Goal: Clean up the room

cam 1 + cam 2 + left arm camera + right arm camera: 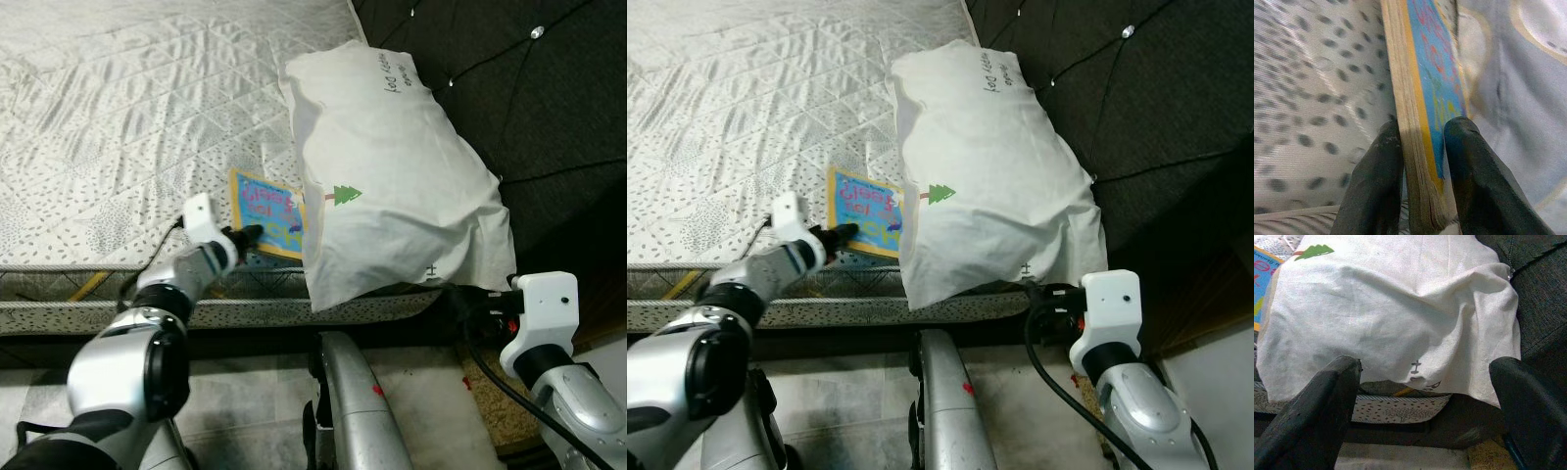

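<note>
The bed (pixel 118 108) with its quilted, speckled mattress lies before me, its dark headboard (pixel 549 98) on my right. A white pillow (pixel 392 176) with a small green tree print lies by the headboard, overhanging the mattress edge. Partly tucked under the pillow lies a blue, yellow-edged book (pixel 265 215) near the mattress edge. My left claw (pixel 247 233) pinches the book's edge between both fingers (pixel 1376 186). My right claw (pixel 1425 396) is spread wide just below the pillow's overhanging corner.
</note>
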Tool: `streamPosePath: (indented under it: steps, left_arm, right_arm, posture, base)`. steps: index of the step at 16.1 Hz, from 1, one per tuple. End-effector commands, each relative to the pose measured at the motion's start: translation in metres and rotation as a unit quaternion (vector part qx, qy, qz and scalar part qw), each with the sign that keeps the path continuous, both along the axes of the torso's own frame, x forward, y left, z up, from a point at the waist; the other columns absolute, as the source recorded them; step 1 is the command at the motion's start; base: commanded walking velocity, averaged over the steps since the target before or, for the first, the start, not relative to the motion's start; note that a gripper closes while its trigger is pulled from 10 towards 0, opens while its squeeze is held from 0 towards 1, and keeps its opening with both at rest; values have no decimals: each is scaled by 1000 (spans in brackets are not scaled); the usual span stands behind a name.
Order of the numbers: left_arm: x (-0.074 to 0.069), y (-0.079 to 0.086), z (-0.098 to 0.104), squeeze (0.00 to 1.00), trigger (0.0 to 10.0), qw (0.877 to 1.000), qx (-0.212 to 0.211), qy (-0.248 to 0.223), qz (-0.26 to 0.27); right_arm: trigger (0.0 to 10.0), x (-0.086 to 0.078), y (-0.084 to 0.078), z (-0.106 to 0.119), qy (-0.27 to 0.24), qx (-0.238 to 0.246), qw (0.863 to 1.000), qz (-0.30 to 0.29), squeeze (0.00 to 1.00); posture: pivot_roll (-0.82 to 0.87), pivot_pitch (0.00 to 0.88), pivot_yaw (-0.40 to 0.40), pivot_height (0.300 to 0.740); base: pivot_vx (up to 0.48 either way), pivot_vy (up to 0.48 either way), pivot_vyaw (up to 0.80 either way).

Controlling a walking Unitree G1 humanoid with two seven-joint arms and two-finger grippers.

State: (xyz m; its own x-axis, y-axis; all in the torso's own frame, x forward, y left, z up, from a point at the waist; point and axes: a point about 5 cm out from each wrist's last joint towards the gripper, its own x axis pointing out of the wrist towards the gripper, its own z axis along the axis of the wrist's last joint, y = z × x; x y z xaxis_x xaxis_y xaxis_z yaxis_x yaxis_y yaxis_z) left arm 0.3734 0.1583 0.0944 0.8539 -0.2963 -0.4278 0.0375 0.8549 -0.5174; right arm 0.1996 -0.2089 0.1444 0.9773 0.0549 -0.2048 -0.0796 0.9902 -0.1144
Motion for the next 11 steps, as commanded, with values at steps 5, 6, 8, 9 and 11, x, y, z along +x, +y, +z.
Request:
streamPosePath:
  steps: [5, 6, 8, 9, 11]
  left_arm:
    - [9, 13, 17, 1000, 10000, 999, 27, -26, 23]
    - [10, 16, 20, 1000, 10000, 999, 30, -31, 30]
    - [12, 20, 22, 1000, 10000, 998, 38, -35, 37]
    - [12, 21, 22, 1000, 10000, 998, 40, -36, 40]
    - [12, 22, 22, 1000, 10000, 998, 41, -37, 42]
  right_arm:
    - [10000, 3, -4, -1, -1, -7, 1000, -7, 0]
    - [10000, 5, -4, 0, -3, -9, 1000, -7, 0]
    - [10000, 7, -3, 0, -6, -9, 1000, -5, 0]
    - [10000, 9, -3, -1, -6, -8, 1000, -4, 0]
    - [10000, 10, -2, -1, -7, -7, 1000, -3, 0]
  posture:
    - [-339, 105, -174, 552]
    - [-336, 98, -175, 552]
    - [-334, 94, -174, 552]
    - [-332, 90, -174, 552]
    - [-328, 86, -172, 552]
  base:
    - [0, 0, 0]
    - [0, 0, 0]
    - [0, 0, 0]
    - [0, 0, 0]
    - [0, 0, 0]
